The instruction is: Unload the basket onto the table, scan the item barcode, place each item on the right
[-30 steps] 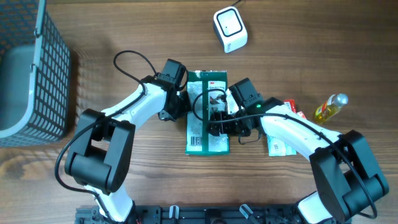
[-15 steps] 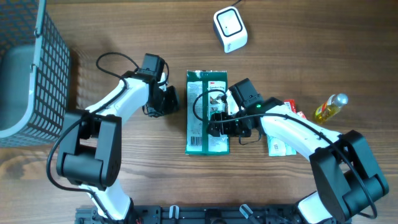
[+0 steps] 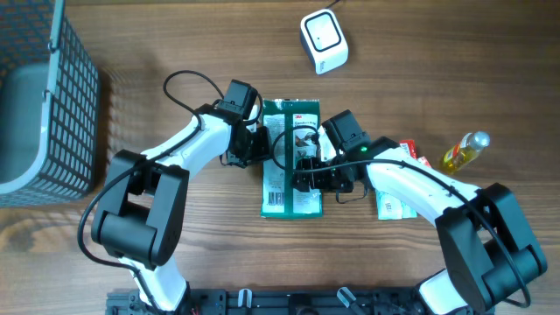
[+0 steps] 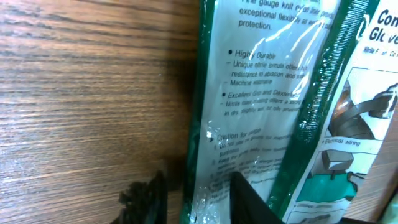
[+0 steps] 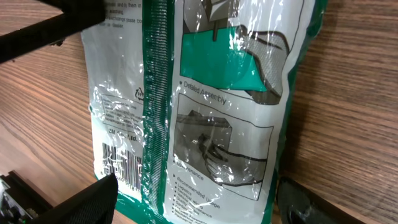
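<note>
Left arm (image 3: pixel 185 147) and right arm (image 3: pixel 411 185) from above: white shells, black joint housings, a thin black cable (image 3: pixel 179 81) looping off each wrist.

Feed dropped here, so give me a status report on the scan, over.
Left gripper open at packet's left edge. Right gripper open, straddling packet. Packet flat, barcode up. Scanner stands apart.

A grey mesh basket (image 3: pixel 79 87) sits at the wooden worktop's (image 3: pixel 175 52) left edge; a yellow bottle (image 3: pixel 464 151) lies far right, near flat packets (image 3: pixel 388 206).
</note>
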### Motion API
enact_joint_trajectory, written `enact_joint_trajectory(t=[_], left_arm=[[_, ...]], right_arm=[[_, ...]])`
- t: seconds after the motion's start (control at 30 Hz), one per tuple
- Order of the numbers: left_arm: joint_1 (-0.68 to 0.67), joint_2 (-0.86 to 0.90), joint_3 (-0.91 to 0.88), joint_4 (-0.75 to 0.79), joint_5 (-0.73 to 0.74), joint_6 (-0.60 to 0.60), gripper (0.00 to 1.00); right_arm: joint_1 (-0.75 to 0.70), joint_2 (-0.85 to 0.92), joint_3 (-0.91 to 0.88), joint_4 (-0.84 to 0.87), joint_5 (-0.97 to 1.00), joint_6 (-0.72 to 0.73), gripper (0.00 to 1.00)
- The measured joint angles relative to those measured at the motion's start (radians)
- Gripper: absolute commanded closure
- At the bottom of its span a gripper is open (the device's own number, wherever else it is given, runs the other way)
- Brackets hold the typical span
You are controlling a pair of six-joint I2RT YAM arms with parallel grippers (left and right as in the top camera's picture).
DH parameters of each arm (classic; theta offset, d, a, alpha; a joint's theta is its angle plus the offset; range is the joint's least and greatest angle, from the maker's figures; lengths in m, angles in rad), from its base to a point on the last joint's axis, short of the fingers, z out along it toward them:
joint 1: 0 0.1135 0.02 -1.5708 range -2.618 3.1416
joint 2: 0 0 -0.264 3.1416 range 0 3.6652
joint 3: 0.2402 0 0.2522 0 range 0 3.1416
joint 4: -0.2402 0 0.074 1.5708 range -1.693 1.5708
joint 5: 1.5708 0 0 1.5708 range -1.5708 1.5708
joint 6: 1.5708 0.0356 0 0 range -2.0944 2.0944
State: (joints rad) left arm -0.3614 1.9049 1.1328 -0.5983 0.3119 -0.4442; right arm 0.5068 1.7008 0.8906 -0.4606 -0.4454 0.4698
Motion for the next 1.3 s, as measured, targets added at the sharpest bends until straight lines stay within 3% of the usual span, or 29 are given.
enact_joint_trajectory(t=[0.23,0.33,0.47,0.67,0.77,0.8,0.9,1.13,1.3], left_arm=[[-0.004,0.003,0.004,-0.004,-0.001,-0.010,0.72],[-0.009,0.013,0.015,-0.007,-0.008,-0.011,0.89],[-0.016,0.027,0.024,-0.003,-0.014,-0.017,0.91],[-0.017,0.030,0.026,-0.005,-0.015,-0.024,0.93],[-0.018,0.033,0.029,-0.006,-0.014,-0.025,0.93],[-0.018,0.034,0.031,-0.006,-0.014,-0.025,0.93],[-0.018,0.034,0.031,-0.007,-0.014,-0.025,0.93],[-0.018,0.034,0.031,-0.007,-0.014,-0.025,0.94],[-0.018,0.034,0.031,-0.007,-0.014,-0.025,0.94]], right_arm=[[0.000,0.000,0.000,0.005,0.000,0.000,0.18],[0.000,0.000,0.000,0.006,0.000,0.000,0.18],[0.000,0.000,-0.037,0.050,-0.001,0.024,0.18],[-0.009,-0.020,-0.140,0.235,-0.082,0.110,0.47],[-0.008,-0.018,-0.206,0.346,-0.136,0.178,0.72],[-0.008,-0.018,-0.223,0.382,-0.141,0.200,0.74],[-0.007,-0.005,-0.274,0.499,-0.172,0.237,0.75],[-0.007,-0.003,-0.286,0.592,-0.209,0.257,0.76],[-0.005,-0.003,-0.287,0.616,-0.203,0.271,0.69]])
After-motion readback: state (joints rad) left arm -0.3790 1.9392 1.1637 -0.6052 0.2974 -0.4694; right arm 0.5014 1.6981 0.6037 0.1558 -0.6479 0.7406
